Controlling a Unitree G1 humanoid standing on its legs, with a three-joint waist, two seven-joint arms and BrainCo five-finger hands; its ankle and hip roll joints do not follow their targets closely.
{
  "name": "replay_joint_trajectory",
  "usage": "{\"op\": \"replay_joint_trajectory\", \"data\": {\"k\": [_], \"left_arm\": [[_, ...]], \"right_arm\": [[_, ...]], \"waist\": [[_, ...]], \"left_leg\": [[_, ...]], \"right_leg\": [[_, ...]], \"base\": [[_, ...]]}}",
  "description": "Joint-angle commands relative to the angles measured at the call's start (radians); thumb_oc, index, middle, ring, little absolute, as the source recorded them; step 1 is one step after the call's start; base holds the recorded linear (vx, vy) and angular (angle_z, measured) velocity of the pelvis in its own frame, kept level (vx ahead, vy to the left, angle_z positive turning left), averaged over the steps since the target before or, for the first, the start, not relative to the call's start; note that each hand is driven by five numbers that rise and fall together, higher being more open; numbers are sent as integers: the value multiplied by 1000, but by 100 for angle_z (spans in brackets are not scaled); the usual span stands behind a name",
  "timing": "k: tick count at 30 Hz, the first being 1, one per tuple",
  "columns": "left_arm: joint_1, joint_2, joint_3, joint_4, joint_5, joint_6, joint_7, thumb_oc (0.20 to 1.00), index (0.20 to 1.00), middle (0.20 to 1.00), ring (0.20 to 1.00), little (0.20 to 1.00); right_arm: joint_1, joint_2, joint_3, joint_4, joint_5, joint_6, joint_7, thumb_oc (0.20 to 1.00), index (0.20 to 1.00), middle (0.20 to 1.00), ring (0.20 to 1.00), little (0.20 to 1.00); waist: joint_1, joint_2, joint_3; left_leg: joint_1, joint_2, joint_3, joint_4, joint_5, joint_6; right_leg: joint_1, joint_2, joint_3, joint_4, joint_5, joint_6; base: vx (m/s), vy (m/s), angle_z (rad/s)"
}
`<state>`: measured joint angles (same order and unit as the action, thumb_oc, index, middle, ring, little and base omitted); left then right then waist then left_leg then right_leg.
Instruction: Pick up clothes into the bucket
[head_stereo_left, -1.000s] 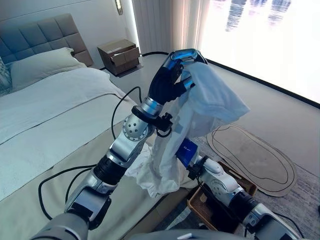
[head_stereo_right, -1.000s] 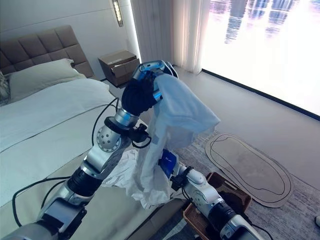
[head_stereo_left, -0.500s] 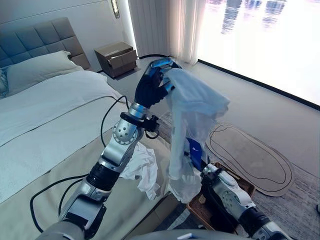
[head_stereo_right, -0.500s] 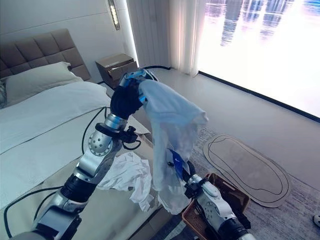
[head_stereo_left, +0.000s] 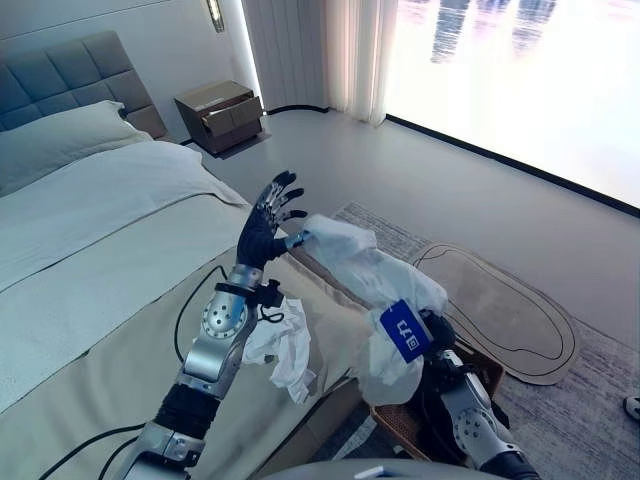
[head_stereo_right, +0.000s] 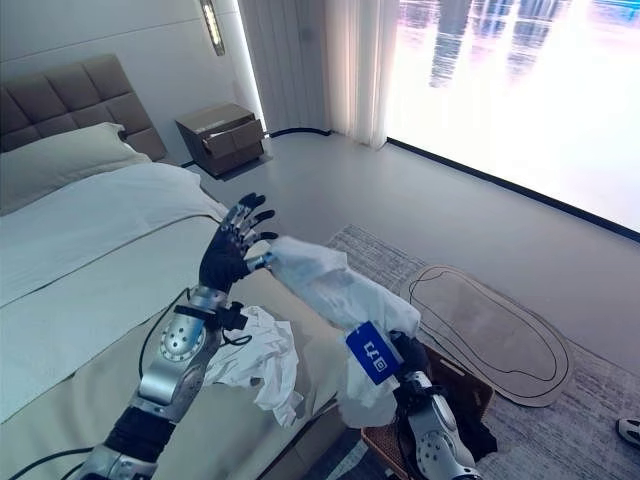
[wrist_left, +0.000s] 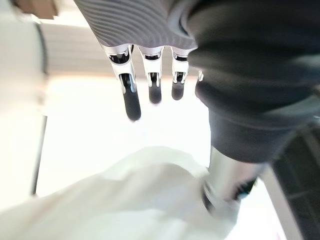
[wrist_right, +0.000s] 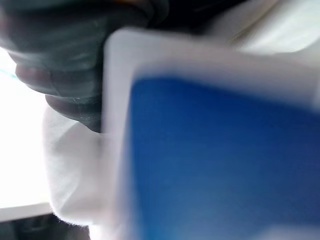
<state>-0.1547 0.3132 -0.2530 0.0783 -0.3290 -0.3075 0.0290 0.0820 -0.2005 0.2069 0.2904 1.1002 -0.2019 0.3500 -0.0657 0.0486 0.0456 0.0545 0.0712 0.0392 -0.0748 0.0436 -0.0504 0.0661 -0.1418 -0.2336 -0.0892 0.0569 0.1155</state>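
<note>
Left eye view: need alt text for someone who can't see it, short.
The robot's left hand is raised with fingers spread, and a white garment drapes from near it down onto the right hand above a woven basket. A second white garment lies crumpled at the bed's edge.

A bed (head_stereo_left: 90, 250) with pale bedding, a pillow (head_stereo_left: 50, 140) and a grey tufted headboard (head_stereo_left: 60, 85) fills the left. A brown nightstand (head_stereo_left: 215, 112) stands beyond it — pale curtains (head_stereo_left: 330, 50) hang beside a bright window (head_stereo_left: 520, 70). An oval mat (head_stereo_left: 505, 315) lies on the grey floor.
</note>
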Motion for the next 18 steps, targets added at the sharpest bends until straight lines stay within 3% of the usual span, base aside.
{"op": "replay_joint_trajectory", "data": {"k": [1,7,10,13,18], "left_arm": [[27,-1,28,142,-33,2,-30,1000,1000,1000,1000,1000],[135,-21,40,212,-119,29,-90,1000,1000,1000,1000,1000],[199,-32,56,270,-126,47,-94,1000,1000,1000,1000,1000],[229,-22,65,257,-92,76,-95,1000,1000,1000,1000,1000],[318,-21,73,194,-186,93,-172,1000,1000,1000,1000,1000]], "right_arm": [[-52,42,-52,-161,40,-86,3,200,200,200,200,200],[-42,38,-116,-181,24,-115,-28,200,200,200,200,200],[-48,37,-202,-178,24,-158,-61,200,200,200,200,200],[-48,27,-252,-179,4,-176,-84,200,200,200,200,200],[-83,5,-358,-176,-46,-225,-139,200,200,200,200,200]], "waist": [[-8,-62,4],[-8,-62,9],[-8,-59,12],[-8,-58,12],[-7,-60,13]], "left_leg": [[-51,25,9,58,-21,-21],[-55,24,11,62,-23,-16],[-56,23,9,60,-22,-13],[-58,24,7,60,-23,-12],[-61,24,10,59,-24,-10]], "right_leg": [[-7,-61,13,69,-7,52],[-13,-61,19,72,-6,51],[-16,-60,21,72,-7,51],[-17,-59,20,72,-8,51],[-23,-55,23,67,-5,52]], "base": [[-11,-9,-13],[-3,-4,-3],[0,0,0],[0,0,0],[0,0,0]]}}
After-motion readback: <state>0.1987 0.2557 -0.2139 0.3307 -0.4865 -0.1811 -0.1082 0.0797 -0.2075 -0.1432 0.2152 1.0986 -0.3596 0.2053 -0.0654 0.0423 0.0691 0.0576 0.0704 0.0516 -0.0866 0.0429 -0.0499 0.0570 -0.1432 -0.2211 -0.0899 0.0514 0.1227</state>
